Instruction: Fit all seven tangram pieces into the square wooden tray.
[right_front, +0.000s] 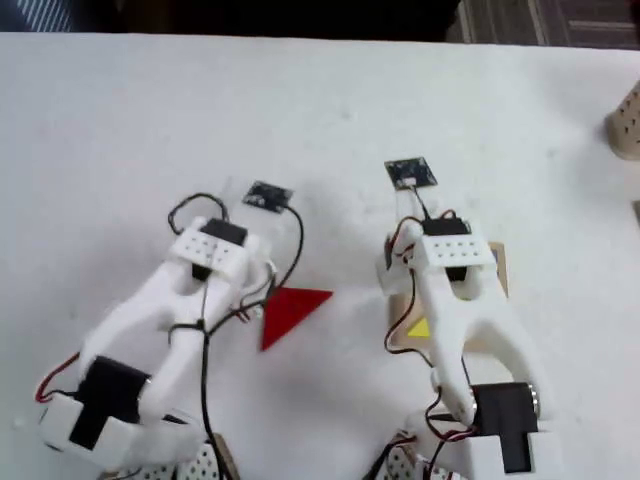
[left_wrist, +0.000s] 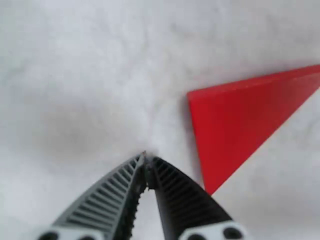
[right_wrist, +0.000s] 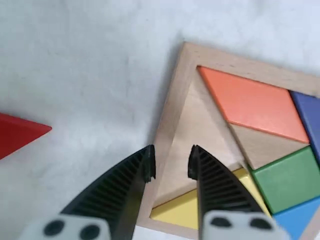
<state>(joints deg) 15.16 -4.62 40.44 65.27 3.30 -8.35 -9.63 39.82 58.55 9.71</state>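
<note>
Nearest us, our left gripper (left_wrist: 146, 162) is hanging with its jaws pressed together on nothing, tips pointing down at the white table (left_wrist: 90, 75). Just beside those tips, but not touching them, the red triangle (left_wrist: 240, 117) is lying flat, and we are judging it to be the last piece outside the tray. Over at our other arm, the right gripper (right_wrist: 171, 162) is hovering with its jaws parted a little, holding nothing, above one rim of the square wooden tray (right_wrist: 250, 71). Past its tips a bare triangular gap (right_wrist: 192, 135) is showing between that rim, the yellow triangle (right_wrist: 177, 210) and the orange parallelogram (right_wrist: 252, 102). Beyond those, the green square (right_wrist: 285, 180) and a dark blue piece (right_wrist: 309, 112) are sitting flush.

We are reading the step in hand as fetching the red triangle. To do it well, we are planning to open the left jaws wide before lowering them. We are aiming to straddle a narrow corner rather than the long edge, since a thin flat piece is offering little to pinch and is likely to skid. We are also wanting the right gripper lifted off the tray so the gap is lying open. The triangle is needing a turn to match the gap's outline before it goes down.
</note>
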